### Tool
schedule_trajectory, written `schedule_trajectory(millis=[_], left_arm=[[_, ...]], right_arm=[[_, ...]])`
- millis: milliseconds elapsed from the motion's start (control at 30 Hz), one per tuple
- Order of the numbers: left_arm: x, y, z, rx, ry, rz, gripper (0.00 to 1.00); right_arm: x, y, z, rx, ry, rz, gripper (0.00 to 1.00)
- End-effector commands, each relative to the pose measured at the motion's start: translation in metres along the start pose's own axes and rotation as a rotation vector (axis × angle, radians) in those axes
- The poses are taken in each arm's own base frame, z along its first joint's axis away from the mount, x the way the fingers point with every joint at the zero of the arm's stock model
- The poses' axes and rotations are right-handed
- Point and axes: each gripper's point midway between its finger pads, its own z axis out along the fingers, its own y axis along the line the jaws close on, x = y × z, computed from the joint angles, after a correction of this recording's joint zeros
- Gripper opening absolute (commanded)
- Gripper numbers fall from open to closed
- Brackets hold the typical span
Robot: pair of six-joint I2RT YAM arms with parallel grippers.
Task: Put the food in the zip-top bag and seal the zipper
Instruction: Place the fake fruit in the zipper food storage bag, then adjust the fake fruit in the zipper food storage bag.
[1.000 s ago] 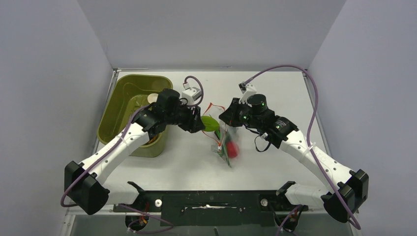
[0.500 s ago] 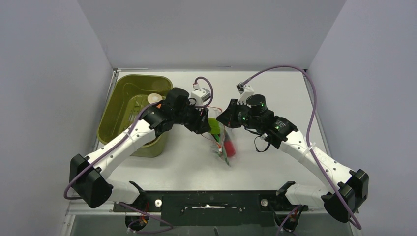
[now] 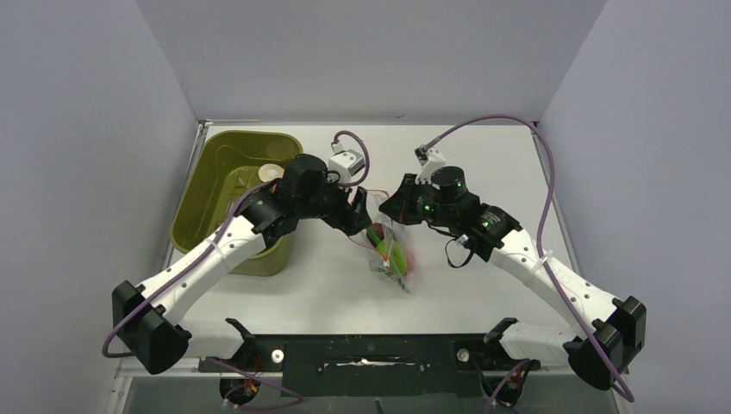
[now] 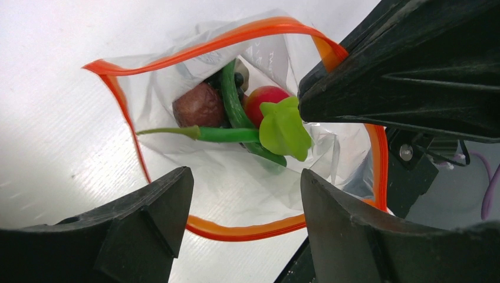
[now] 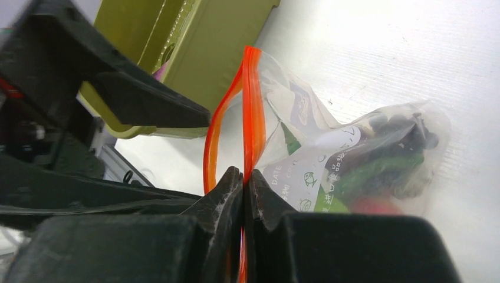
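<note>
2 arms reach in over the white worktop (image 3: 319,293) and meet near its middle. At the far left stands an olive-green tub (image 3: 207,194), with a pale round disc (image 3: 271,172) by its right rim; what the disc is I cannot tell. The left arm crosses the tub's near right corner. The left gripper (image 4: 244,188) hangs just right of the tub, directly over the mouth of the zip-top bag (image 3: 396,259). Its jaws are spread apart with nothing between them, and the left wrist view looks straight down past them into the bag.

The bag sits between the 2 grippers. Its closed end lies on the worktop toward the near side and its mouth is lifted toward the far side. The zipper (image 5: 253,118), an orange-red strip, runs round the mouth in a wide loop, so the bag is unsealed. Inside lie a brown round piece (image 4: 197,106), a long green bean (image 4: 233,103), a red round piece (image 4: 268,97) and a lime-green leafy piece (image 4: 286,127) on top, touching the red one. A dark purple grape bunch (image 5: 401,127) shows through the clear plastic deeper in the bag.

To the right, the right gripper (image 5: 243,177) has its jaws pressed together, pinching the zipper at the bag's right edge and holding the mouth up. The right arm stretches back to the near right corner.
</note>
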Motion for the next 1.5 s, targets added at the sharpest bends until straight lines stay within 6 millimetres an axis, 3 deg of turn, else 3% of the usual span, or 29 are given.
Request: schedule_trajectory(millis=[0, 167, 300, 533, 733, 900, 1033, 1233, 1467], left_arm=[[-0.052, -0.005, -0.034, -0.048, -0.231, 0.013, 0.67], [-0.071, -0.024, -0.050, 0.033, -0.353, -0.041, 0.60], [-0.078, -0.046, -0.061, 0.160, -0.480, -0.048, 0.57], [-0.059, -0.064, -0.055, 0.216, -0.490, 0.045, 0.56], [-0.029, -0.068, -0.046, 0.211, -0.455, 0.085, 0.55], [-0.007, -0.067, -0.036, 0.238, -0.438, 0.140, 0.62], [0.001, -0.054, -0.025, 0.184, -0.431, 0.140, 0.62], [0.001, -0.053, -0.014, 0.198, -0.472, 0.124, 0.62], [0.004, -0.054, 0.002, 0.224, -0.469, 0.099, 0.51]], right_arm=[[-0.025, 0.012, -0.002, -0.011, -0.094, 0.062, 0.00], [-0.035, 0.011, -0.002, 0.007, -0.149, 0.173, 0.00], [-0.056, 0.019, -0.007, -0.015, -0.240, 0.259, 0.00], [-0.084, 0.015, -0.010, 0.024, -0.363, 0.408, 0.00], [-0.084, 0.000, -0.007, 0.060, -0.418, 0.514, 0.00], [-0.078, -0.009, -0.004, 0.066, -0.442, 0.574, 0.00], [-0.078, -0.011, -0.005, 0.067, -0.456, 0.602, 0.00], [-0.080, -0.014, -0.013, 0.092, -0.467, 0.604, 0.00], [-0.078, -0.018, -0.014, 0.106, -0.472, 0.613, 0.00]])
